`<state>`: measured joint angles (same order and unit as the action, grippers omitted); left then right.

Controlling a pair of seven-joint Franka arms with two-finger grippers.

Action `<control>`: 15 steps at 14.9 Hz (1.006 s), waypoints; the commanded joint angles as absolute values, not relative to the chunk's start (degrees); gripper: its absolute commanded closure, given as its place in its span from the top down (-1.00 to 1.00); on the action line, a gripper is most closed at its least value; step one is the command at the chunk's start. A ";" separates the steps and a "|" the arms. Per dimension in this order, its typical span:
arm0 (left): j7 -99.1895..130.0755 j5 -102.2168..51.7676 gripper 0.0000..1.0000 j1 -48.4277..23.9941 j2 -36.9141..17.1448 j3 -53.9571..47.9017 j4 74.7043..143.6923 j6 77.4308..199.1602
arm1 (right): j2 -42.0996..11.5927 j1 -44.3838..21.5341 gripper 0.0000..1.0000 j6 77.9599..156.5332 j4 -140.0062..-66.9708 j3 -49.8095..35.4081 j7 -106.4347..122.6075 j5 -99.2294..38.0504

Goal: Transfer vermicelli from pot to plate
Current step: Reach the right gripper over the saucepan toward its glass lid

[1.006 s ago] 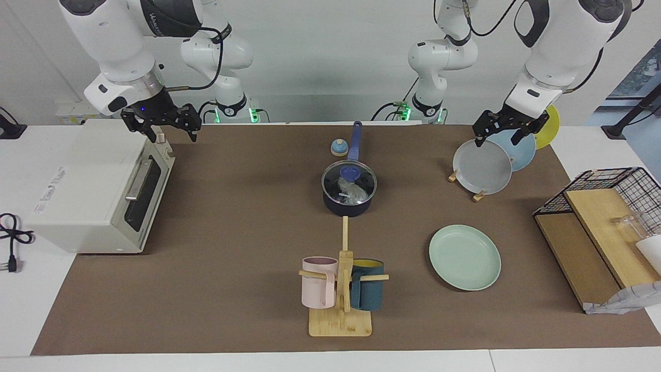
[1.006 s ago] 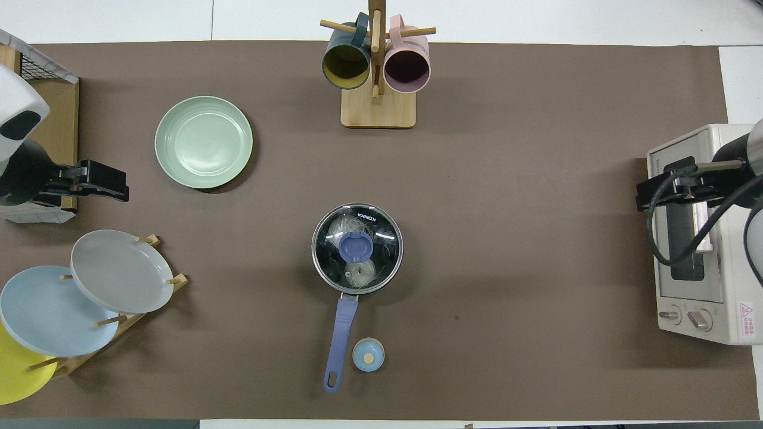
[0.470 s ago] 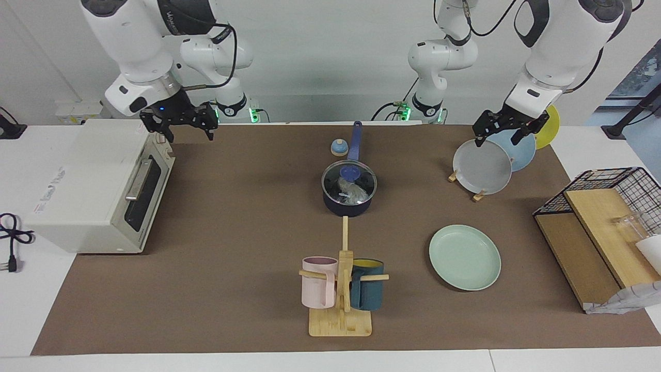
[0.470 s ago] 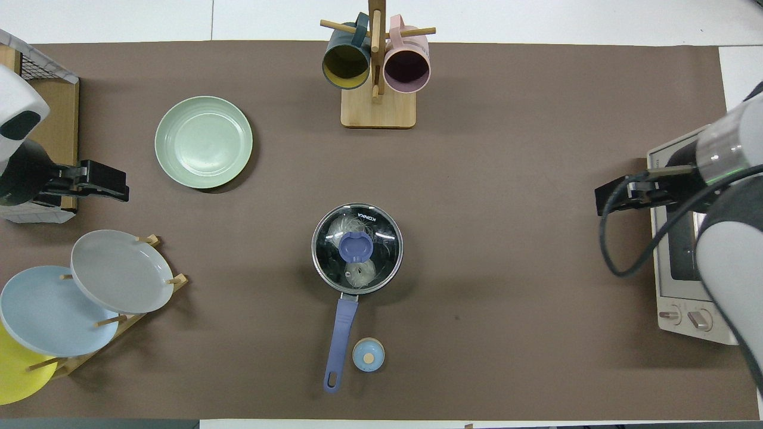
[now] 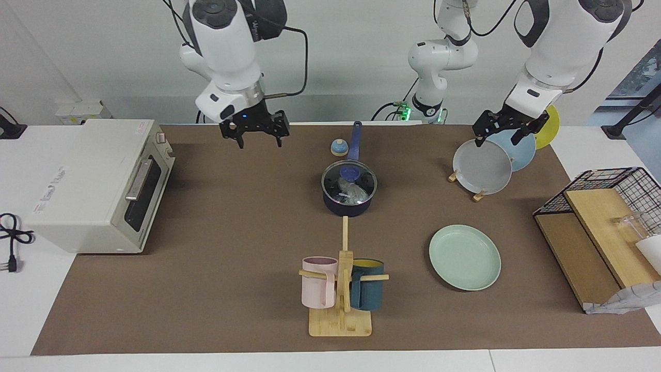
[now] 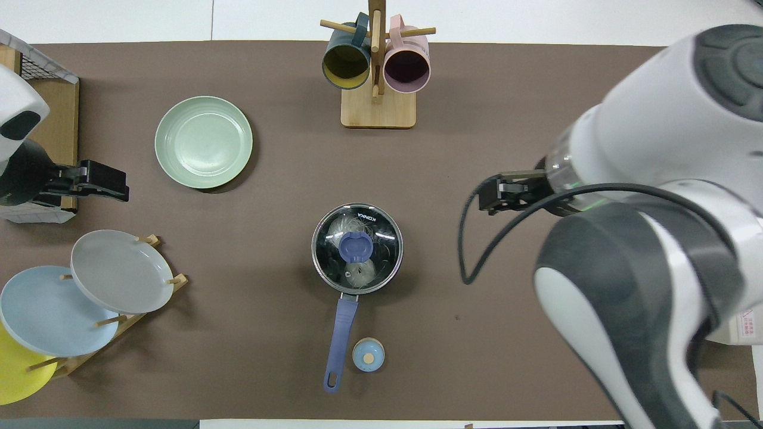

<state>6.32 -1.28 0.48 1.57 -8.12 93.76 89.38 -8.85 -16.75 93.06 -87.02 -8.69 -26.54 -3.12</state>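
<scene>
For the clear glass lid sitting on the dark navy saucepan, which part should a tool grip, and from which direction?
Probably the blue knob at the middle of the clear glass lid on the dark navy saucepan, approached from straight above. The lid lies flat with the knob as its only raised part, and its rim sits flush with the pot. The right tool is open over the mat beside it.

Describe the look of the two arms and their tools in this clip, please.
Both arms have glossy white shells with dark grey joint caps and black cables looping outside. Green lights glow at the bases. Each ends in a black two-finger tool: the right tool shows a small blue light on its mount, the left tool hangs from a white wrist block with a dark oval marking.
</scene>
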 commanded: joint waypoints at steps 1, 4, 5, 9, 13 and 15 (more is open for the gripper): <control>6.15 -1.76 1.00 1.32 2.46 -8.61 94.39 88.95 | -16.42 -22.04 1.00 93.86 -80.61 -8.53 -31.01 -2.81; 6.15 -1.76 1.00 1.23 2.46 -8.61 94.39 88.94 | -18.01 -25.12 1.00 97.90 -80.33 -8.61 -37.16 -2.55; 6.24 -1.76 1.00 1.23 2.46 -8.61 94.39 88.95 | -19.32 -27.31 1.00 98.61 -80.33 -8.53 -37.96 -1.50; 6.24 -1.76 1.00 1.23 2.46 -8.61 94.39 89.03 | -21.18 -30.75 1.00 102.39 -82.79 -8.61 -41.20 -0.79; 6.42 -1.76 1.00 1.23 2.46 -8.61 94.39 89.03 | -21.53 -32.17 1.00 105.81 -86.03 -8.61 -43.50 -0.70; 6.42 -1.76 1.00 1.14 2.46 -8.61 94.39 89.30 | -21.62 -33.39 1.00 107.40 -87.88 -8.61 -44.64 -0.70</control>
